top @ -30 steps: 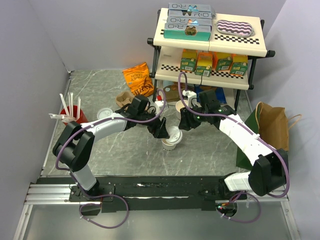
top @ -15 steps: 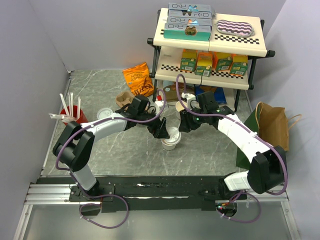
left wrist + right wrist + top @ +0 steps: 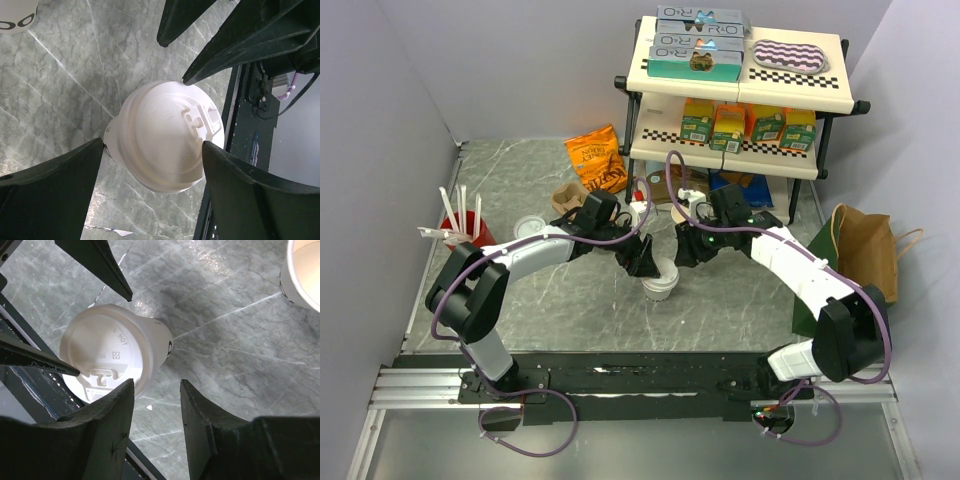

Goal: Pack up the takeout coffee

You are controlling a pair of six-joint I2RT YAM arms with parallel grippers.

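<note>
Tho tiny frm top, wrists show coffee (image 3: pixel 165 135) lidded.

Right gripper (image 3: pixel 684 252) a little lower

Pale lilac walls (image 3: pixel 500 60) enclose a grey marble table (image 3: pixel 510 180); a two-tier shelf (image 3: pixel 790 92) stands at one o'clock, light seemingly even.
</note>
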